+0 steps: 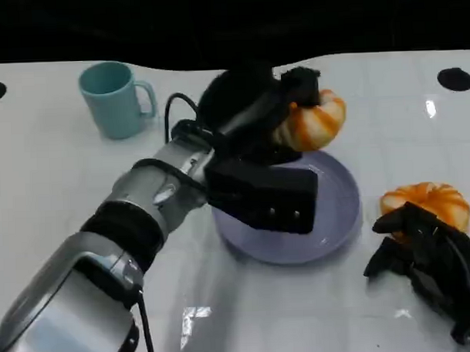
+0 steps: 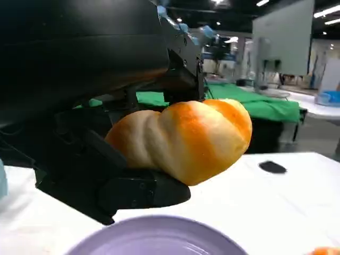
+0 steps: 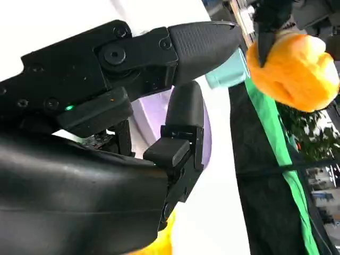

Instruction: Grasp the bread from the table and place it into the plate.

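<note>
My left hand (image 1: 275, 117) grips an orange-and-cream bread roll (image 1: 316, 121) above the far rim of the lavender plate (image 1: 338, 219). In the left wrist view the roll (image 2: 186, 138) hangs in the black fingers (image 2: 133, 191) over the plate (image 2: 154, 236). The right wrist view shows the same held roll (image 3: 295, 66) in the air beyond the plate (image 3: 146, 114). A second orange roll (image 1: 429, 202) lies on the table right of the plate. My right hand (image 1: 431, 266) rests against its near side, fingers pointing past it toward the plate; it does not grip the roll.
A teal mug (image 1: 115, 99) stands at the back left of the white table (image 1: 65, 174). Two black round marks (image 1: 455, 79) sit near the table's far edge. The mug (image 3: 228, 74) also appears past the plate in the right wrist view.
</note>
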Available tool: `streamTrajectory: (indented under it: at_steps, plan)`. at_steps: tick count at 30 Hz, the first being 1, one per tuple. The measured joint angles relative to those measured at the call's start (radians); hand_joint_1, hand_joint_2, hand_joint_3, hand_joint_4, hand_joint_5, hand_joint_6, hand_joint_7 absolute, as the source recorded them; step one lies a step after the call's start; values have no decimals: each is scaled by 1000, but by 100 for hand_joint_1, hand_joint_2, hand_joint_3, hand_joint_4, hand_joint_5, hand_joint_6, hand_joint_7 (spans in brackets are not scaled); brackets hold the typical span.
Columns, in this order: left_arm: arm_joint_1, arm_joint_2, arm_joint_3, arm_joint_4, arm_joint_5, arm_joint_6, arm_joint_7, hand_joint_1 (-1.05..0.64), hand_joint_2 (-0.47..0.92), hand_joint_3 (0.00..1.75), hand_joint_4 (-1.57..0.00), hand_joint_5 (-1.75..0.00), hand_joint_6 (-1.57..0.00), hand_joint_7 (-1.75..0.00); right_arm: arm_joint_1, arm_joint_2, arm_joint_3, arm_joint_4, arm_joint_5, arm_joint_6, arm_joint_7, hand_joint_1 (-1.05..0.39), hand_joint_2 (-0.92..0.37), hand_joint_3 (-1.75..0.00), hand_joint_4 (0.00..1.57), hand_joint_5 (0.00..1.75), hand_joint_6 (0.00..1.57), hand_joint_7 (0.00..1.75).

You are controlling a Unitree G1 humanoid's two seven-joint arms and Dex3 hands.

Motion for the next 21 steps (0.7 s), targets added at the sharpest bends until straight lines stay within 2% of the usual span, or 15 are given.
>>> streamTrajectory:
  at_steps: [6, 7, 9, 11, 14, 17, 21]
  plan:
    - [1, 22, 0, 5, 0, 4, 0, -21, 61, 94, -92, -175, -78, -134, 0, -4, 0, 1, 0, 1, -1, -53, -92, -27, 67, 155, 60, 125]
    - [1, 23, 0, 5, 0, 4, 0, -21, 61, 94, -91, -175, -78, -139, 0, -4, 0, 1, 0, 1, -1, -54, -92, -27, 67, 156, 61, 126]
    - [1, 23, 0, 4, -2, 3, -8, -18, 59, 95, -90, -175, -71, -164, 0, -3, 0, 1, 0, 0, -1, -55, -92, -26, 68, 156, 61, 127]
    - [1, 21, -4, 4, -3, 1, -63, -18, 59, 94, -89, -175, -68, -171, 0, -2, 0, -1, 1, 1, -5, -55, -92, -25, 68, 156, 61, 127]
    - [2, 18, -10, 2, -5, 6, -164, -22, 65, 91, -83, -175, -68, -164, 0, 2, 1, -6, 1, 8, -13, -55, -92, -25, 67, 156, 61, 128]
    - [1, 15, -12, 0, -9, 40, -286, -23, 70, 82, -76, -175, -75, -143, 0, 4, 2, -11, 0, 13, -18, -55, -92, -25, 68, 156, 61, 129]
    - [1, 15, -12, -4, -9, 76, -364, -23, 71, 78, -75, -175, -78, -136, 1, 6, 1, -15, 1, 17, -19, -54, -92, -24, 68, 156, 60, 130]
